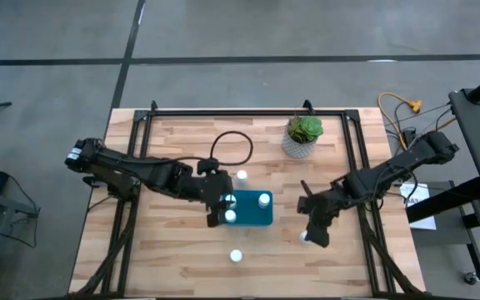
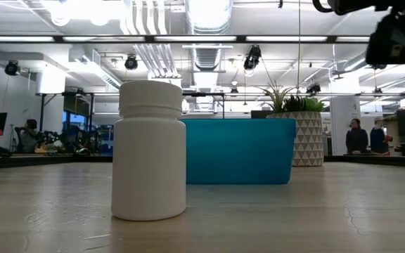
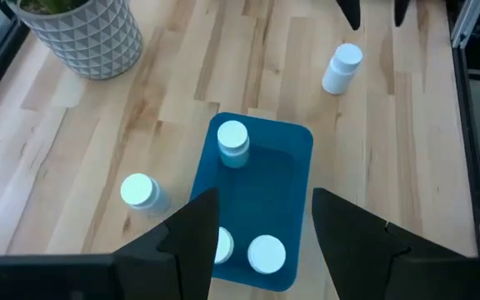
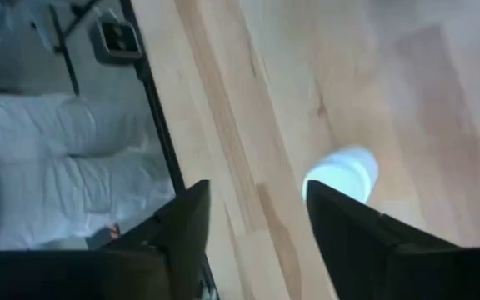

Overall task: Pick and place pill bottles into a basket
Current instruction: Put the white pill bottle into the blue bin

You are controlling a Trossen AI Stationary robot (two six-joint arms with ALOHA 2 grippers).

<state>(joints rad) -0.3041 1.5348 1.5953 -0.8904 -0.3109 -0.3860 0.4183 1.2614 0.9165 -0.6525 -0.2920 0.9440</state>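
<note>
Right now my left gripper (image 1: 221, 208) is hovering over the basket's (image 1: 261, 218) left end, fingers spread and pinching nothing. Three pill bottles are standing inside the basket (image 3: 294, 183) — one (image 3: 232, 142) at the far end, two (image 3: 266, 253) right under my fingers. Another bottle (image 3: 141, 192) is waiting on the wood just beside the basket, toward the plant pot (image 1: 304, 137). My right gripper (image 1: 314, 233) is hanging to the right of the basket, fingers parted, with a standing bottle (image 4: 346, 174) just beyond the tips — not pinched. One more bottle (image 1: 236, 256) is standing alone near the front edge of the table (image 1: 173, 267), and a black cable (image 1: 233, 143) is looping behind my left wrist.
</note>
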